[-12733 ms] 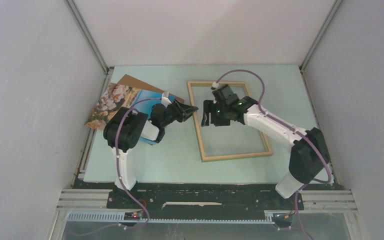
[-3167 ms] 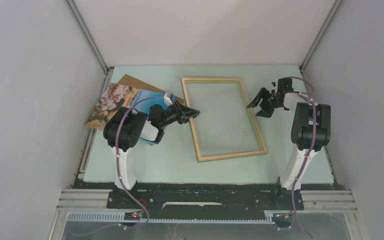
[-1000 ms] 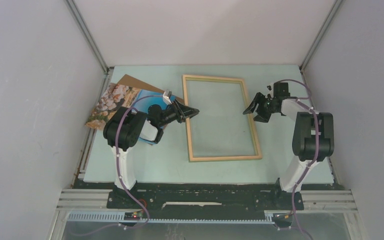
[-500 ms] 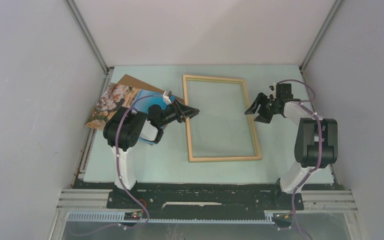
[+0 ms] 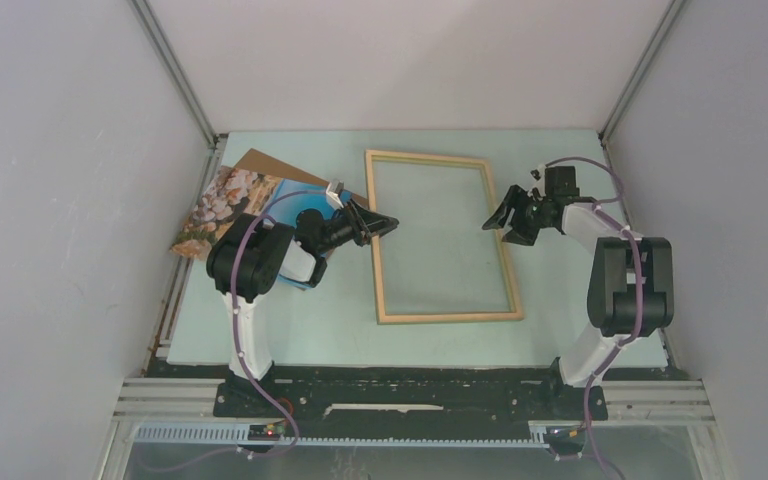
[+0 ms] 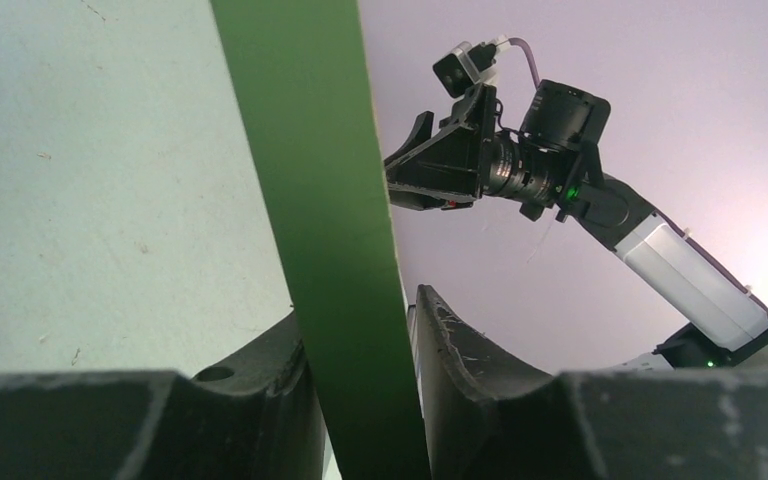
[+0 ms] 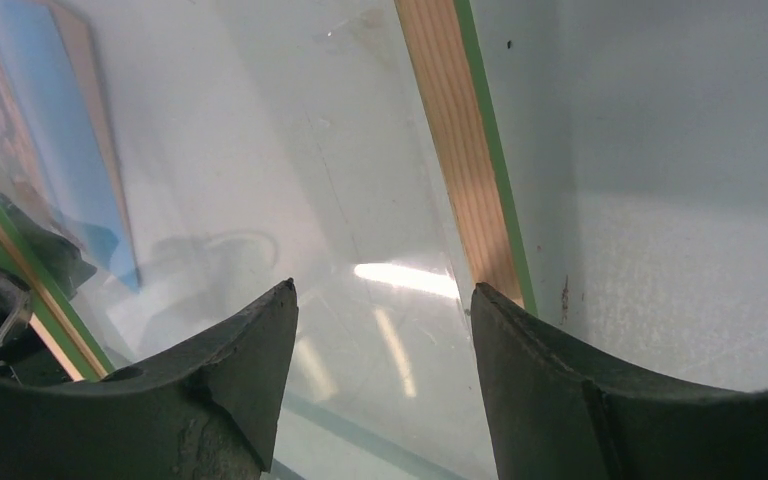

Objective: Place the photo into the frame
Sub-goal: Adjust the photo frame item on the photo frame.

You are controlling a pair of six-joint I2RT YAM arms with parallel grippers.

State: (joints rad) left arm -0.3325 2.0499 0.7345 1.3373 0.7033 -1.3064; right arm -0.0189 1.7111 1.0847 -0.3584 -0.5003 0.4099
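Left tool (image 5: 384, 222) clamps the left rail of the pale-wood, green-backed rectangular picture frame (image 5: 447, 316) above the tabletop (image 5: 290, 320). Right tool (image 5: 498, 222) hovers, fingers apart, by the right rail. Blue-water photo print (image 5: 232, 196) lies far left, so fetching it likely comes next.

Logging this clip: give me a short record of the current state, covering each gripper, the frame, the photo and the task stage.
left gripper: shut on the left rail of the frame, green side facing its camera
right gripper: open, at the frame's right rail, gripping nothing
frame: pale wood side up in the top view, pane holds nothing
photo: left of the frame, on the backing board, partly under the left arm
stage: photo not yet in frame
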